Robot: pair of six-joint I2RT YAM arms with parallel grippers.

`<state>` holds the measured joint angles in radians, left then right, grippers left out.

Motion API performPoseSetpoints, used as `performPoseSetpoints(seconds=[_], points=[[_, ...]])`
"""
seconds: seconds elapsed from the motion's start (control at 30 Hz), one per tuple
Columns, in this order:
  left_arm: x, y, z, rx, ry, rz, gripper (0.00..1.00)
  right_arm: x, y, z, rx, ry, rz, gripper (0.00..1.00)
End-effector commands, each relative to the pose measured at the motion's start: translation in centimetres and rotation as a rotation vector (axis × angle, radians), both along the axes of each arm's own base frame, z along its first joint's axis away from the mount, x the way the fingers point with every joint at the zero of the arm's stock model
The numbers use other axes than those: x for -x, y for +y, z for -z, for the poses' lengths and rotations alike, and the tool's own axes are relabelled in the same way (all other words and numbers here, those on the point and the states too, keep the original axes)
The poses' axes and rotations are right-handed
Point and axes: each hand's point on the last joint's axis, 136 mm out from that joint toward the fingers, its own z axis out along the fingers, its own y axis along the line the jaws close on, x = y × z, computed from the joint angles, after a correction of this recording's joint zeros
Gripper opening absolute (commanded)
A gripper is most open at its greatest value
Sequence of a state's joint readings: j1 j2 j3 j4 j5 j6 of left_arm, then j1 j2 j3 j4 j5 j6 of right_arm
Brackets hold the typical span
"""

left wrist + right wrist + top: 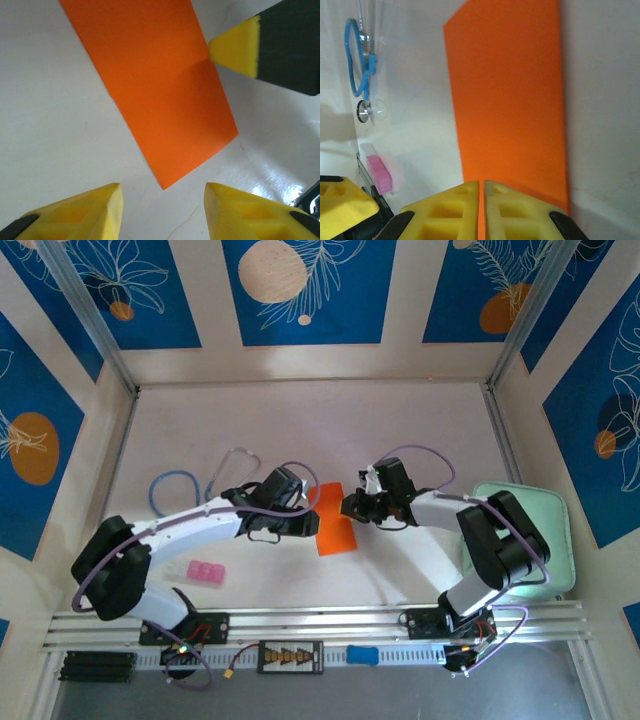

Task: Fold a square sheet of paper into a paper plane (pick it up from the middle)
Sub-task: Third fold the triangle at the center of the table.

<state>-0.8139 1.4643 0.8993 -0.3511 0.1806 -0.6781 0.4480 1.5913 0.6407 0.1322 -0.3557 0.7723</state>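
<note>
The square sheet of paper [337, 525] [160, 85] [510, 100] is bright orange and lies flat on the white table as an oblong strip, between the two grippers. A paper plane is out of view. My left gripper [305, 520] [162, 192] hovers open just left of the strip's near corner, with nothing between its fingers. My right gripper [347, 506] [481, 184] is shut, its tips down on the strip. In the left wrist view its yellow fingertip [235, 47] touches the paper's right edge, where a faint crease starts.
A blue stethoscope [175, 485] [357, 60] lies at the left of the table. A small pink block [205, 572] [379, 172] sits near the left arm's base. A pale green tray [540, 530] stands at the right edge. Walls enclose three sides.
</note>
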Motion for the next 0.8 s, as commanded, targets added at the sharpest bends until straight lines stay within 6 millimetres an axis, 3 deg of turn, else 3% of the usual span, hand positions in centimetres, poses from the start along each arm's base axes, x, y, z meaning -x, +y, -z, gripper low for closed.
performPoseSetpoints(seconds=[0.0,0.17,0.27,0.53,0.77], points=[[-0.3,-1.2,-0.7,0.05,0.022,0.021,0.48,1.5,0.2,1.7,-0.046,0.077,-0.033,0.1],[-0.7,-1.6,0.0,0.107,0.069,-0.009,0.51,3.0,-1.1,5.0,0.019,0.208,0.029,0.07],[-1.3,-1.2,0.7,0.124,0.1,-0.042,0.51,3.9,-1.5,5.9,0.018,0.252,0.058,0.07],[-2.1,-1.2,3.5,0.184,0.204,-0.11,0.49,5.4,-1.4,6.8,0.026,0.313,0.12,0.07],[-2.4,-1.8,4.6,0.193,0.222,-0.11,0.43,5.5,-1.4,6.9,0.049,0.318,0.126,0.07]])
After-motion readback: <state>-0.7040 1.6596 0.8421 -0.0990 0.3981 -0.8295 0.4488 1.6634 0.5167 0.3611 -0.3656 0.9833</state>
